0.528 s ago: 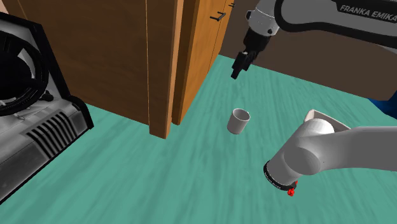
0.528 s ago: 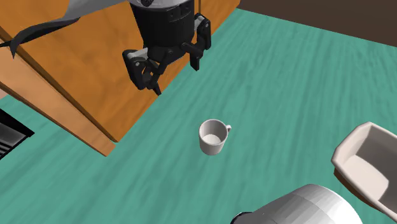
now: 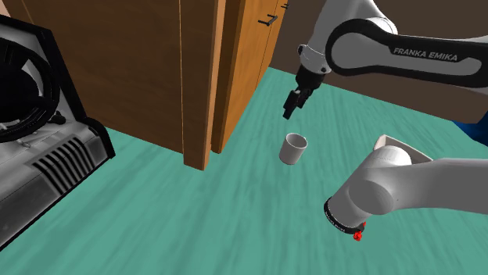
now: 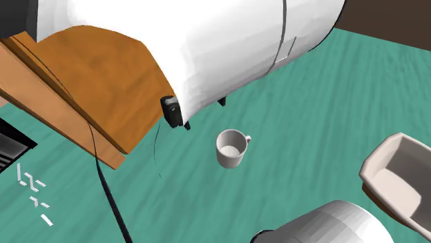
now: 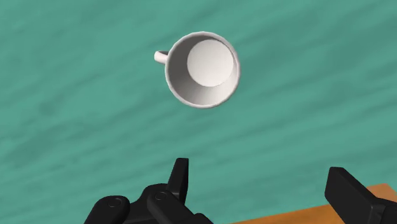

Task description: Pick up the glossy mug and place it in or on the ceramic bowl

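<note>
While tool (image 3: 291, 105) hangs open, mug (image 3: 293, 148): upright, at tool's 6 o'clock in shoulder view.
Bowl (image 3: 387, 142): mug's 3 o'clock.
Risk: fingers (image 5: 181, 175) look off-centre, so a straight drop could clip the rim and tip it.

Open teal surface (image 3: 235, 203) surrounds the white mug (image 3: 293, 148) on every side. Above it, the spread gripper (image 3: 290, 105) has unobstructed vertical access. The wooden cabinet (image 3: 195, 70) bounds the shoulder view's left. The bowl (image 4: 404, 162) stands well apart.
</note>
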